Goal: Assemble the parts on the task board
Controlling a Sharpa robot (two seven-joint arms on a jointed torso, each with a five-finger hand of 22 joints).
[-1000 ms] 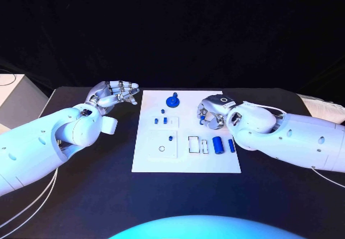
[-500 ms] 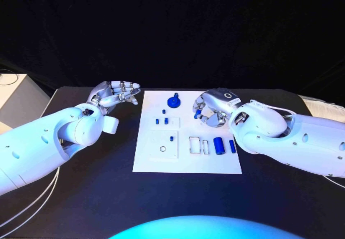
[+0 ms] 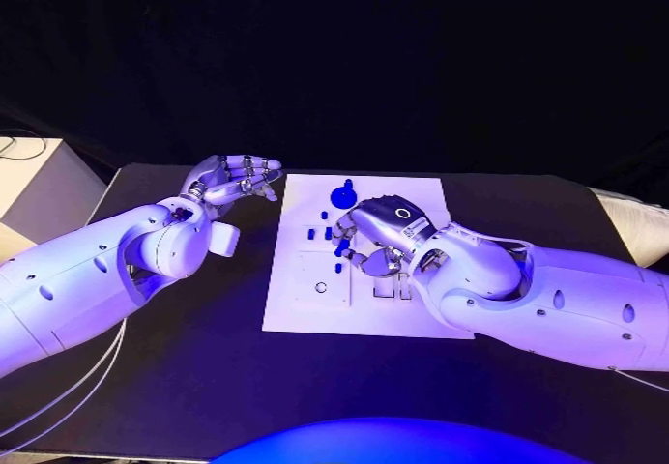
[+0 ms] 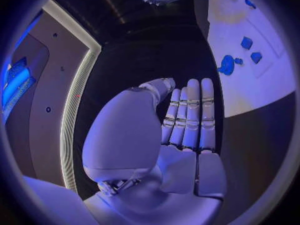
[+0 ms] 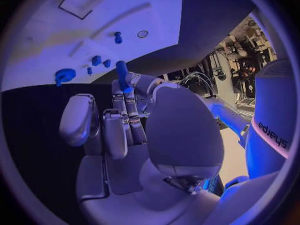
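The right hand (image 3: 374,235) hangs over the middle of the task board (image 3: 419,208), fingers curled, pinching a small blue part (image 5: 122,75) between thumb and fingertip; a second ago it sat at the board's right edge. The left hand (image 3: 234,179) is raised off the board's left side above the table (image 3: 209,338), palm sideways, fingers loosely curled and apart on nothing, posed as before. Other blue parts (image 3: 339,194) lie just beyond the right hand.

The word "sharpa" stands in dark letters on the robot's white body in the right wrist view.
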